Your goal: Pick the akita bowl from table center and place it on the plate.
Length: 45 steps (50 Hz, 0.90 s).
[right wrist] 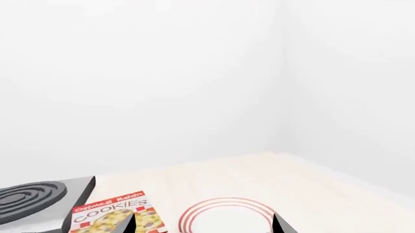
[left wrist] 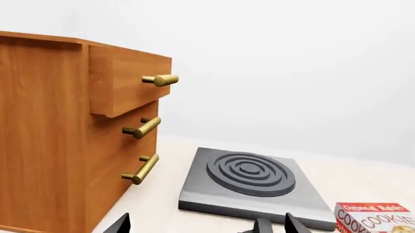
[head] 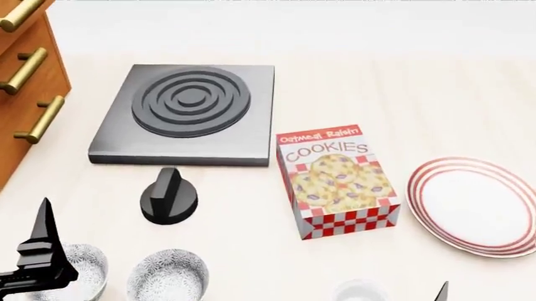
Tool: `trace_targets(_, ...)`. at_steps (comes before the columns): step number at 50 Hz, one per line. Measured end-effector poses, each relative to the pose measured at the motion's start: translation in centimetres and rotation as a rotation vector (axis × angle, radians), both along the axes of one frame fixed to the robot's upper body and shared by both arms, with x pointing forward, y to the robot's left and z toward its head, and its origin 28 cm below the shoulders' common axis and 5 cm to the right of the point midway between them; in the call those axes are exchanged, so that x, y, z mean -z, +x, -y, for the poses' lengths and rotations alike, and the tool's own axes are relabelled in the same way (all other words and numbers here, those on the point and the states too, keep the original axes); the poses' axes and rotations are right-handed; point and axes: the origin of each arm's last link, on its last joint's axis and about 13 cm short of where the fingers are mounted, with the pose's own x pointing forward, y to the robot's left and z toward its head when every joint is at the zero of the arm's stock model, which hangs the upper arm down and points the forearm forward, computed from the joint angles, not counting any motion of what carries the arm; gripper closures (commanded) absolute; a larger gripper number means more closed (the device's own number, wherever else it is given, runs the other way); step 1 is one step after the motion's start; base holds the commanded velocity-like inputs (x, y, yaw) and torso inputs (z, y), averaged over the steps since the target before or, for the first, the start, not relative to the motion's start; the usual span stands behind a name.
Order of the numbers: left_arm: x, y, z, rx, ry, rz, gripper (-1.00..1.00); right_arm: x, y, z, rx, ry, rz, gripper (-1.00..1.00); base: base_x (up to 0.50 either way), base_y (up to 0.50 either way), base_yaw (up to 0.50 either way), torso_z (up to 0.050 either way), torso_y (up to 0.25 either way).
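Approach step: neither arm holds anything. The left end effector [left wrist: 201, 225] stands wide apart; the right end effector [right wrist: 204, 224] too, apparently. Next, reach the akita bowl [head: 167, 274], well apart from the plate [head: 476, 204].

All three renders are bright, evenly lit and sharp from edge to edge, with no blur, glare or visible edge distortion. The light is soft and diffuse: the knob [head: 170, 197], cookie box [head: 337, 181] and burner [head: 186, 115] cast only faint, short shadows on the pale surface [head: 418, 94]. In the wrist views the white walls wash out almost featureless, and the drawer handles [left wrist: 144, 127] carry a mild sheen.
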Motion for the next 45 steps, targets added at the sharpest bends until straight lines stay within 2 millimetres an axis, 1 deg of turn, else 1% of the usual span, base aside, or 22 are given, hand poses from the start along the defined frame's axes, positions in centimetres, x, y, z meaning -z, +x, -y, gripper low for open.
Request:
trace_targets(7,-0.1,0.0,0.0,0.003,0.0,0.002,-1.0,-0.3,-0.1,0.0,0.003,-0.002,0.011,-1.0,0.5,0.0,0.0,0.0,0.0)
trace_targets(30,-0.2,0.0,-0.2,0.0,-0.002,0.005,-1.0,-0.7,-0.4,-0.2,0.005,-0.006,0.014,-1.0,0.0,0.0,0.0,0.0,0.0)
trace_targets(37,-0.4,0.0,-0.5,-0.012,-0.01,0.007,-1.0,-1.2,-0.2,-0.4,-0.005,-0.014,-0.02,-1.0,0.0,0.0,0.0,0.0,0.0)
trace_targets(45,-0.7,0.0,-0.8,-0.027,-0.026,0.012,-1.0,-2.3,0.4,-0.8,-0.066,-0.039,-0.057,-1.0,0.0,0.0,0.0,0.0,0.0)
